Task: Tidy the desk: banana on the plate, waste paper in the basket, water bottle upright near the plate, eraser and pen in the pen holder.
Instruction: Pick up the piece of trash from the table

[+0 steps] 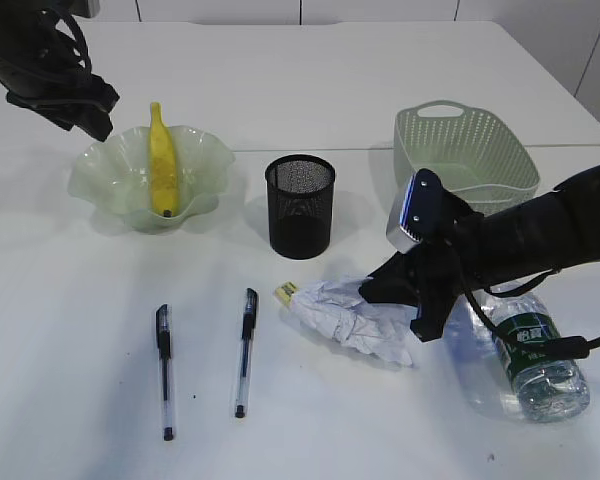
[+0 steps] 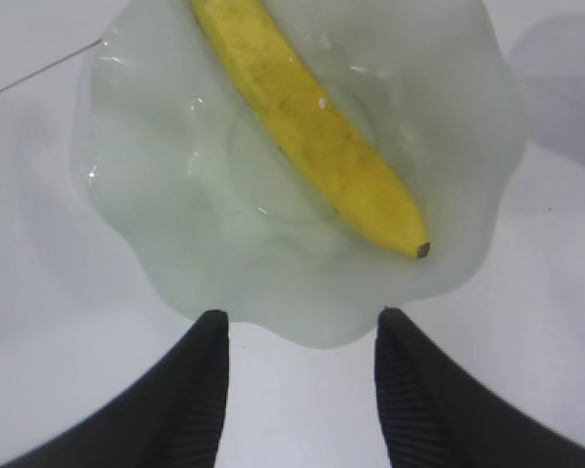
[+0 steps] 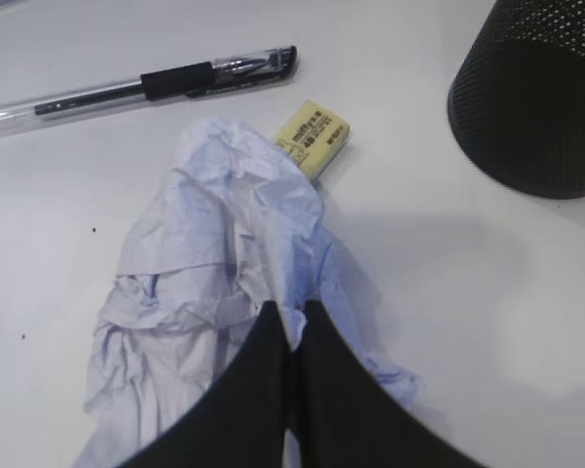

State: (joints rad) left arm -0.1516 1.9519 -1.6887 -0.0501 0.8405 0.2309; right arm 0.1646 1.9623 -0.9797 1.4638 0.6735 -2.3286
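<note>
Tabletop (image 1: 310, 90) white; basket (image 1: 467, 145) far right; plate (image 1: 108, 180) holds banana (image 1: 161, 160), left claw (image 2: 302, 336) apart above rim; bottle (image 1: 530, 355) lying down; right claw (image 3: 292, 331) clamped on paper (image 3: 205, 292); eraser (image 3: 313, 136) touching paper

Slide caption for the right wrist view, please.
Black right gripper shut on crumpled white waste paper, small pale yellow eraser just beyond.

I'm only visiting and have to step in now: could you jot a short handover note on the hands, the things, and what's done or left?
Left gripper: open, empty, above the plate.
Right gripper: shut on the waste paper.
Done: banana on the plate.
Left: paper into the basket; water bottle lies on its side; eraser and two pens on the desk, not in the pen holder.
</note>
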